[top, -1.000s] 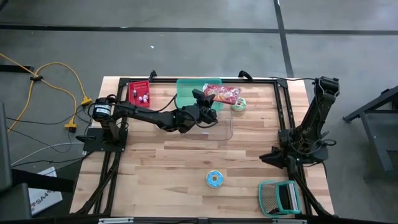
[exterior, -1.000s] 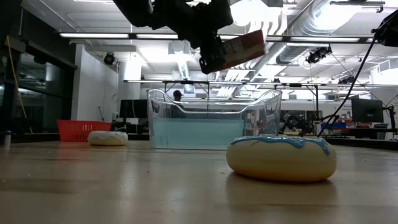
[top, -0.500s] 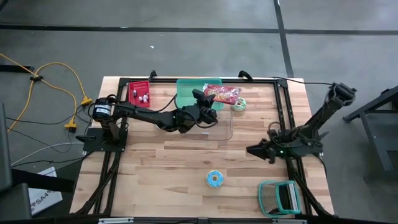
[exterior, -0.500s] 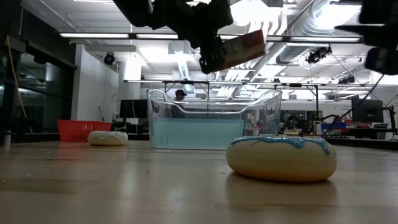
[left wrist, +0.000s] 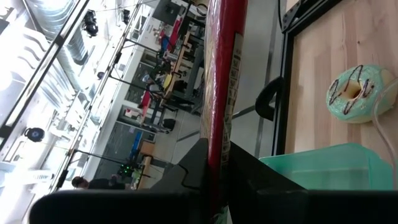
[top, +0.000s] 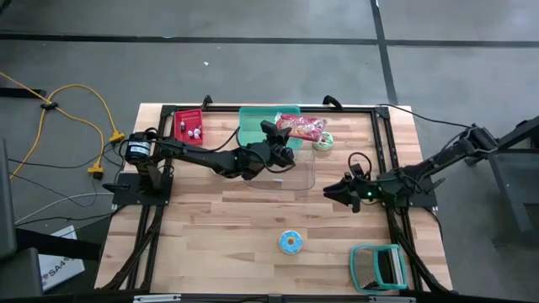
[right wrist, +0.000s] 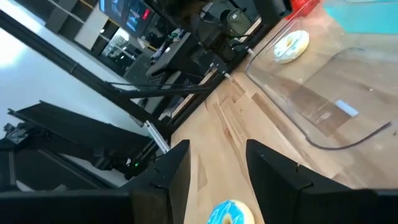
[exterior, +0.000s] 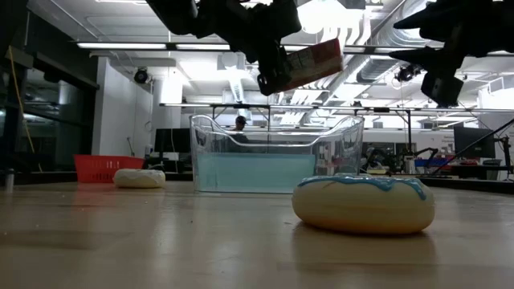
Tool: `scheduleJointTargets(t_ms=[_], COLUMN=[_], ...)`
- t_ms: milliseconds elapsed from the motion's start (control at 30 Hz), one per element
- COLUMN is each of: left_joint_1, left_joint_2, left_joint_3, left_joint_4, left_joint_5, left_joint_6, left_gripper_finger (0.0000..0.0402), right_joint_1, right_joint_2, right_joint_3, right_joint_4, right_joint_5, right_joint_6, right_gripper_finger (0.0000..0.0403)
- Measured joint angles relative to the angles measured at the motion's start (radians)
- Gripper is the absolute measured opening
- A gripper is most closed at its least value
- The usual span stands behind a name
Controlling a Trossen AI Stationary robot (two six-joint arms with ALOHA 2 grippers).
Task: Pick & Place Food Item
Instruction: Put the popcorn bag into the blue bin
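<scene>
High view: the left gripper (top: 276,135) is clamped on a flat red printed food packet (top: 305,128), holding it above the far end of the clear plastic rectangular tub (top: 305,179), next to the green plastic tray (top: 255,120). A pale green-iced doughnut (top: 323,141) lies just beside the packet. The right gripper (top: 331,192) is in mid-table beside the tub, with nothing in it. A blue-iced ring doughnut (top: 290,242) lies nearer the front edge, apart from both grippers. No printing on the packet is legible.

Low view: the packet (exterior: 309,63) hangs tilted in the left gripper, above the tub (exterior: 273,152). The blue-iced doughnut (exterior: 363,204) rests on the wooden table (exterior: 161,241).

Left wrist view: the packet (left wrist: 222,93) is seen edge-on, pinched between the closed fingers; its edge lettering is unreadable.

Right wrist view: the fingers (right wrist: 178,163) stand partly apart, empty, above the blue-iced doughnut (right wrist: 230,213).
</scene>
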Motion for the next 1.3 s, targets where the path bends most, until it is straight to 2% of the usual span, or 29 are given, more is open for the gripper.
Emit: scheduleJointTargets(t_ms=[967, 1300], left_joint_1=[0.000, 0.069], left_joint_2=[0.000, 0.000], left_joint_3=[0.000, 0.000], left_joint_4=[0.000, -0.038], left_joint_5=[-0.027, -0.033], left_joint_6=[0.000, 0.000], left_gripper_finger=[0.0029, 0.0029], right_joint_1=[-0.013, -0.013], right_joint_2=[0.000, 0.000], right_joint_3=[0.000, 0.000], right_joint_4=[0.000, 0.000], right_joint_5=[-0.001, -0.001], right_joint_6=[0.000, 0.000], right_gripper_finger=[0.0144, 0.0144])
